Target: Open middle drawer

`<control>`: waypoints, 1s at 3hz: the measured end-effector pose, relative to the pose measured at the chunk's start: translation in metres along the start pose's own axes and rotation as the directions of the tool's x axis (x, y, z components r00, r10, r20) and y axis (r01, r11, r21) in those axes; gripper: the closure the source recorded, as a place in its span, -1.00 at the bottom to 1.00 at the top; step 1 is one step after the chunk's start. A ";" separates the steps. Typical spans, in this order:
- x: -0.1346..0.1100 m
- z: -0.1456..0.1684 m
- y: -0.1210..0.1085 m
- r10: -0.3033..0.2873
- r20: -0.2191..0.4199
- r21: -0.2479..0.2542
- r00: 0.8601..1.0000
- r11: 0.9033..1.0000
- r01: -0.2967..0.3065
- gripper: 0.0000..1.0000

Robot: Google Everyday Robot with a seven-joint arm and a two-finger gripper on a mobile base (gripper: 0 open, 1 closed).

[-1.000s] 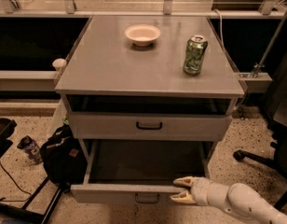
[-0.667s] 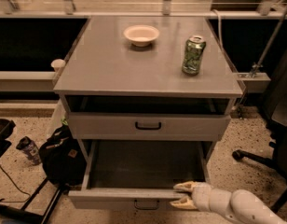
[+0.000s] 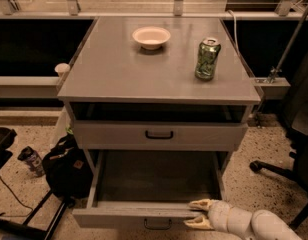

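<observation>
The middle drawer [image 3: 119,215] is the grey drawer under the closed top drawer [image 3: 159,134]. It stands pulled far out, its inside bare, with its small black bar handle [image 3: 158,225] at the centre of its front. My gripper [image 3: 198,213] is at the right part of that front, to the right of the handle. One cream finger [image 3: 201,204] lies over the front's top edge and the other [image 3: 195,223] lies against its outer face, so the panel sits between them. The lowest drawer is hidden below.
On the cabinet top [image 3: 109,69] stand a cream bowl [image 3: 151,36] and a green can [image 3: 207,59]. On the floor to the left lie a black bag [image 3: 69,169] and a small bottle [image 3: 31,160]. A chair base [image 3: 274,170] stands on the right.
The middle drawer has slid further out toward the camera, and my gripper has moved back with its front panel between the fingers.
</observation>
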State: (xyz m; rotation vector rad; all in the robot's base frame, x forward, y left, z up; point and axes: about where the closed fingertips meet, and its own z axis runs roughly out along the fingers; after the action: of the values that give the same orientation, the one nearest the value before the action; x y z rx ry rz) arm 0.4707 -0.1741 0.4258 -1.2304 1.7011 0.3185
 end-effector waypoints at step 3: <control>0.000 -0.009 0.010 0.003 0.017 0.010 1.000 1.000 -0.003 0.63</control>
State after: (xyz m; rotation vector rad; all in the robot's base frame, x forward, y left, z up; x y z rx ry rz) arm 0.4575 -0.1758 0.4270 -1.2151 1.6884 0.3205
